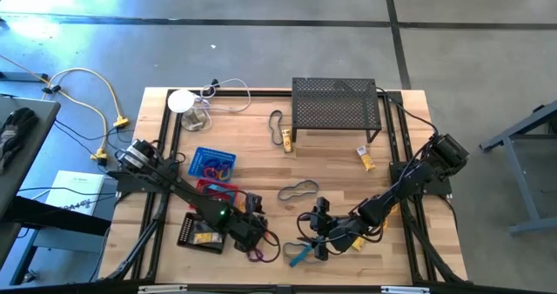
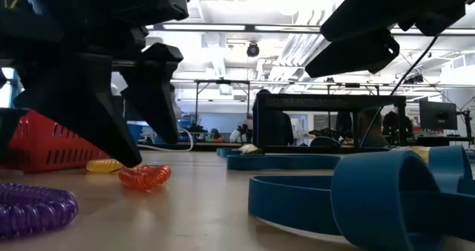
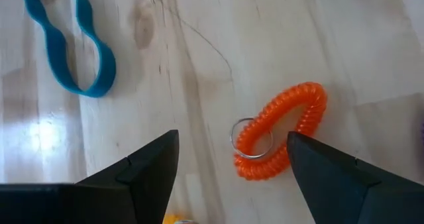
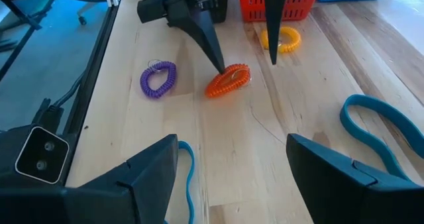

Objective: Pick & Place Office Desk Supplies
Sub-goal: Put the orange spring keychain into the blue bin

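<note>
An orange coil ring (image 3: 281, 128) with a small metal ring on it lies flat on the wooden table (image 1: 348, 177), near the front. My left gripper (image 3: 232, 144) stands open over it, pointing steeply down, one finger on each side; the coil lies close to one fingertip (image 4: 220, 68). A purple coil (image 4: 158, 78) and a yellow coil (image 4: 281, 38) lie nearby. My right gripper (image 4: 232, 144) hangs open above the table a little to the right, with nothing between its fingers. Blue elastic loops (image 1: 300, 255) lie beside it. My left gripper comes at the orange coil from above, slanting down, with its fingers astride it. One fingertip (image 3: 295, 141) stands right at the coil's side; whether it touches, I cannot tell. The coil lies flat on the table.
A red basket (image 1: 218, 191) and a blue basket (image 1: 213, 162) stand behind my left gripper. The black mesh shelf (image 1: 335, 107) is at the back, the white round device (image 1: 181, 101) at the back left. Dark loops (image 1: 298, 190) and short tubes (image 1: 365, 157) lie mid-table.
</note>
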